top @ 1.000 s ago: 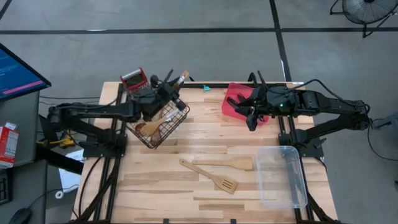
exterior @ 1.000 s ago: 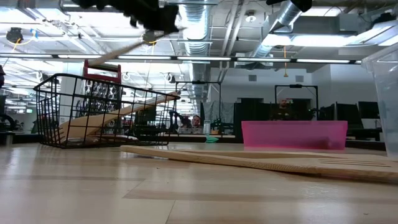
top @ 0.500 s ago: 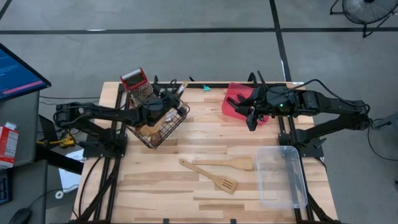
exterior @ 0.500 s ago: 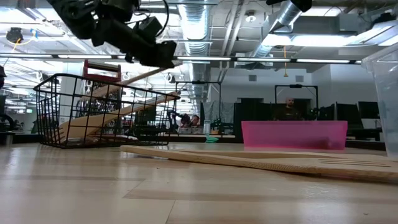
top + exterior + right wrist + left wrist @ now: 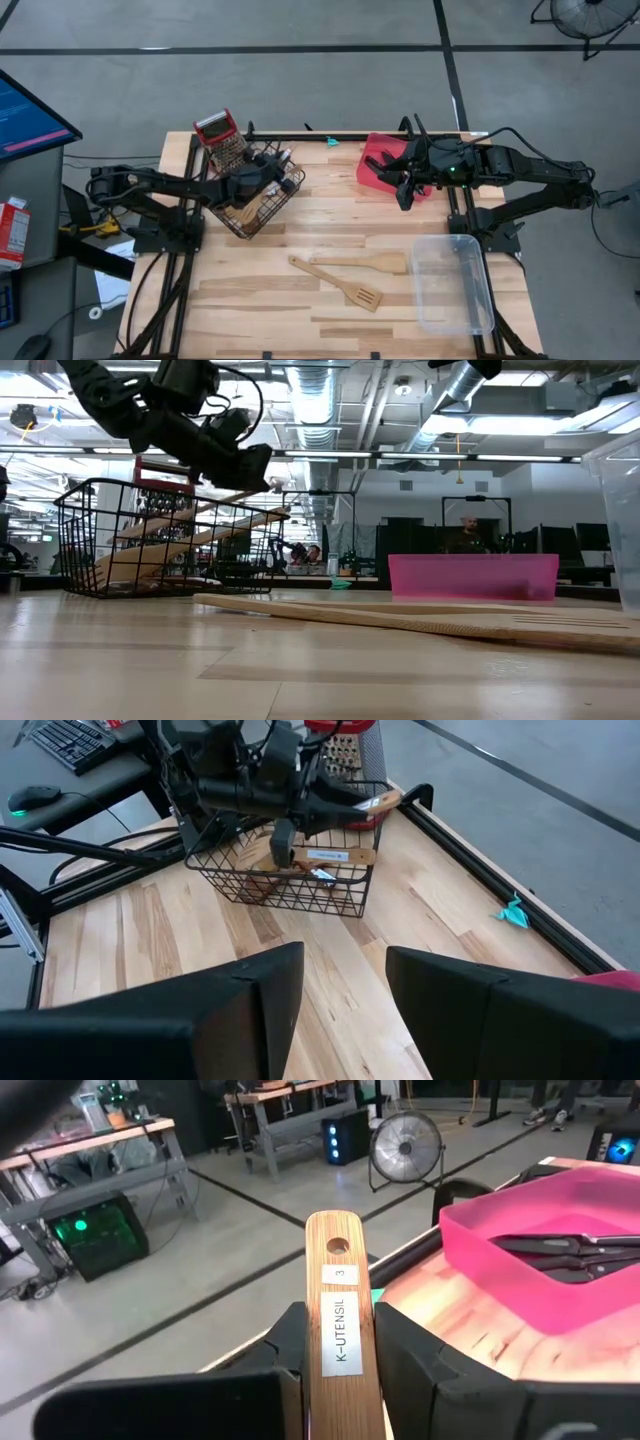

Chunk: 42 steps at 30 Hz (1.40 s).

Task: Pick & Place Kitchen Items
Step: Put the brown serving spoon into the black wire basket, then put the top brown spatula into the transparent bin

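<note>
My left gripper [image 5: 272,168] hangs over the black wire basket [image 5: 255,205] at the table's far left, shut on a pale wooden utensil [image 5: 338,1310] that bears a white label. The utensil's lower end is hidden behind the gripper and the basket wires. More wooden utensils [image 5: 190,540] lean inside the basket. Two wooden spatulas [image 5: 352,265] [image 5: 345,290] lie flat on the table's near middle. My right gripper [image 5: 402,188] hovers open by the near edge of the red tray [image 5: 385,165], with nothing between its fingers [image 5: 250,1010]. My left gripper pinches the utensil's flat handle [image 5: 340,1370] between its two fingers, a short way back from the end with the hole [image 5: 338,1243]. The fingers lie along the handle, nearly level, pointing toward the table's far right. The handle's free end sticks out past the fingertips, above the basket's rim.
A red-topped grater [image 5: 222,135] stands at the basket's far corner. Black-handled utensils [image 5: 570,1245] lie in the red tray. A clear plastic bin [image 5: 455,285] sits at the near right. Bare wood lies between basket, spatulas and tray.
My left gripper has come down toward the basket with the wooden utensil and has rolled about its own axis. The utensil has sunk with it, so its handle now sits just above the basket's rim. My right gripper has kept still.
</note>
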Motion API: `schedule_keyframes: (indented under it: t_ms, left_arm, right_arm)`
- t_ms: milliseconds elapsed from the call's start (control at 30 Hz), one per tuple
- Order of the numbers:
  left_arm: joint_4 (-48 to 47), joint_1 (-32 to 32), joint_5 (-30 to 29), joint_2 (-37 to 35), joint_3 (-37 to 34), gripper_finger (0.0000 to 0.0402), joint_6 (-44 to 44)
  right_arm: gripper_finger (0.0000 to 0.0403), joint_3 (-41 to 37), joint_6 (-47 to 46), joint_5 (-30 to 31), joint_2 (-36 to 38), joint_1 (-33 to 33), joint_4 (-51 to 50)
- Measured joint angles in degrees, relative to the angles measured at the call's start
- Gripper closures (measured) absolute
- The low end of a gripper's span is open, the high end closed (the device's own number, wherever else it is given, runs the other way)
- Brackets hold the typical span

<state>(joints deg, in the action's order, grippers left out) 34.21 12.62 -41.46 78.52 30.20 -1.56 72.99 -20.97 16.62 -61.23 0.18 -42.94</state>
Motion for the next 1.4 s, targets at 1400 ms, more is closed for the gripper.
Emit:
schedule_keyframes:
  t_ms: [1400]
  left_arm:
    - [0.53,0.20,0.50,-0.15,-1.18,0.0228,-0.28]
  right_arm:
    - [0.0242,0.00,0.55,-0.02,0.00,-0.01,0.02]
